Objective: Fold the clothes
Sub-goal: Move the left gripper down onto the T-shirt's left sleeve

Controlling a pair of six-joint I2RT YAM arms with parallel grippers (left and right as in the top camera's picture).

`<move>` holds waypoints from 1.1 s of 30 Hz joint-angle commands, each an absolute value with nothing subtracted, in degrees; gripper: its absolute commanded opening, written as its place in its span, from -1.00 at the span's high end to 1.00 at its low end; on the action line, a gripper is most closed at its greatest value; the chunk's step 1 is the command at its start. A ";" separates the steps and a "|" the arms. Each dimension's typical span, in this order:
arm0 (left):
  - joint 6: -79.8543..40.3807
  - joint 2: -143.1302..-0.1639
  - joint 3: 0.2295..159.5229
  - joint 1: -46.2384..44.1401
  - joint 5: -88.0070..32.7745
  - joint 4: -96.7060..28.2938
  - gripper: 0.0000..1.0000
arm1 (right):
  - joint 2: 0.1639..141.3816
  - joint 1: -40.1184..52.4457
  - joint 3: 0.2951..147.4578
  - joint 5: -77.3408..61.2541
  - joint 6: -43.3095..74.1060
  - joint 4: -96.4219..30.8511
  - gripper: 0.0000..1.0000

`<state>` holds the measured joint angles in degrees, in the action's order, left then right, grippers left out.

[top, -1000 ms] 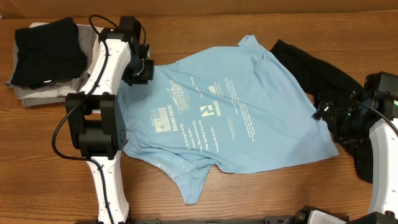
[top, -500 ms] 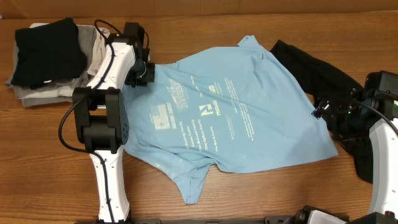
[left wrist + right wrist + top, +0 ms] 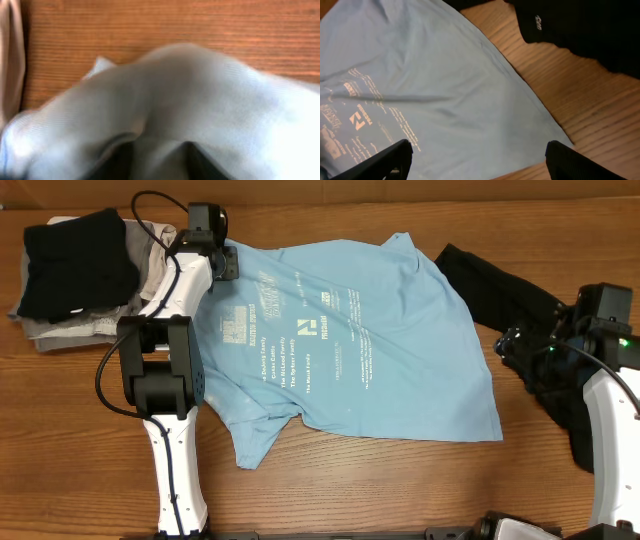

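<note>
L end effector letting go of T-shirt, tips cloth-hidden; R end effector apart.

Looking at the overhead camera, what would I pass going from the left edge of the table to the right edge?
stack of folded clothes → left arm → light blue T-shirt → black garment → right arm
</note>
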<state>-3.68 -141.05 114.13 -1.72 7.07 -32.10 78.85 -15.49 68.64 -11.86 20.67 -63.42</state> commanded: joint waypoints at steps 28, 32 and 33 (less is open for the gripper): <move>-4.78 -122.50 172.46 -10.61 -4.47 -96.82 -1.00 | 60.07 -15.16 75.83 -15.07 20.49 -73.58 -1.00; -5.63 -115.28 163.00 -10.90 -4.21 -96.82 -1.00 | 58.08 -15.16 75.83 -15.09 19.64 -75.33 -1.00; -5.85 -113.45 159.59 -10.90 -3.75 -96.82 -1.00 | 57.93 -15.16 75.83 -15.11 19.64 -75.42 -1.00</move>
<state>-4.36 -119.26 166.39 -10.52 -3.70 -96.55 58.87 -15.33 74.26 -14.81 20.62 -75.29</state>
